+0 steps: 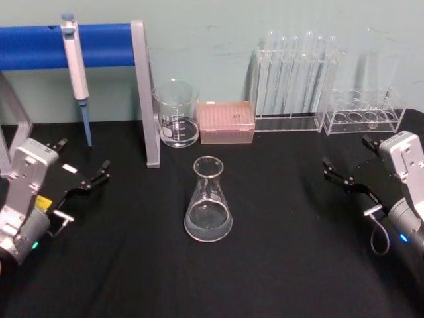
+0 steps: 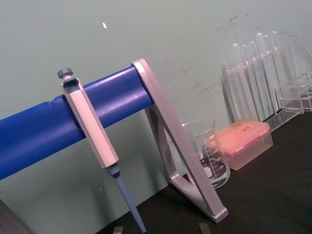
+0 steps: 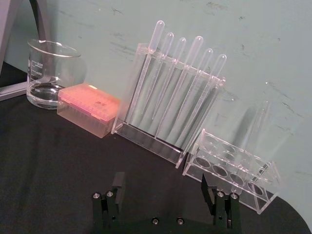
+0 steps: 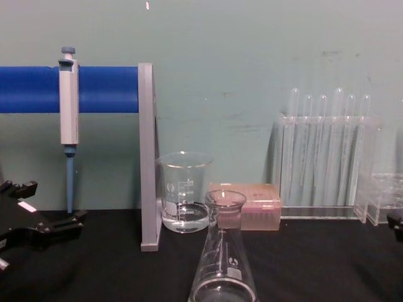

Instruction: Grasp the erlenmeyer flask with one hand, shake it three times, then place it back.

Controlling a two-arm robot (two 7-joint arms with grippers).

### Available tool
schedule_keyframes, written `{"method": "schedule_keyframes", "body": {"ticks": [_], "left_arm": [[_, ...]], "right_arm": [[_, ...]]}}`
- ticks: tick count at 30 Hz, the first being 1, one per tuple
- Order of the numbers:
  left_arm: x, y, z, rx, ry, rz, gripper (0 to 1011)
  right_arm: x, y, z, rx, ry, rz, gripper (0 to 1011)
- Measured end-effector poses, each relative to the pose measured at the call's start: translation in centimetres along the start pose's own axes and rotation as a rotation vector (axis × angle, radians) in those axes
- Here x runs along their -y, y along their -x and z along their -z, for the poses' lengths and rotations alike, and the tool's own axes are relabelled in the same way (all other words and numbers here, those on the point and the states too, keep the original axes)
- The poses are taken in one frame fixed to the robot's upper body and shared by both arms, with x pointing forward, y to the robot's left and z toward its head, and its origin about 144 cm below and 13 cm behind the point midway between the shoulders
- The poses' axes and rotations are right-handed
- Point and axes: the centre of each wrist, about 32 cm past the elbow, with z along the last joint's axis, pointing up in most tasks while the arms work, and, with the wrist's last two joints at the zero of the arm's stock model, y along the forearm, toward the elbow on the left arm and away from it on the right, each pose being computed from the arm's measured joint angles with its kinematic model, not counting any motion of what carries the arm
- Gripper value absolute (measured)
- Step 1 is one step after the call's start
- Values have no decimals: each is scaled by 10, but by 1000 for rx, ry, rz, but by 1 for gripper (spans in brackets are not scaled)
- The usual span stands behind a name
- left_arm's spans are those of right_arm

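Right tool (image 1: 346, 154), jaws apart, hangs well apart from erlenmeyer flask (image 1: 209, 207).

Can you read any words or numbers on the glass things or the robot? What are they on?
"500", as far as I can tell: top of the scale on the beaker.
Erlenmeyer flask: white marks, too blurred to read.
Left pincer, parked on the left: white label, too small to read.
Right pincer, parked on the right: no writing seen.
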Motion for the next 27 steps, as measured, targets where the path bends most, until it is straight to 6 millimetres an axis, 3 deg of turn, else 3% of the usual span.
{"method": "schedule_keyframes", "body": {"ticks": [12,27], "left_arm": [[0,0,0,0,0,0,1001],[0,0,0,0,0,0,1001]], "right_arm": [[4,-4,-1,-55,-15,-95,1000],[3,-4,-18,-179,-66,-403,1000]]}}
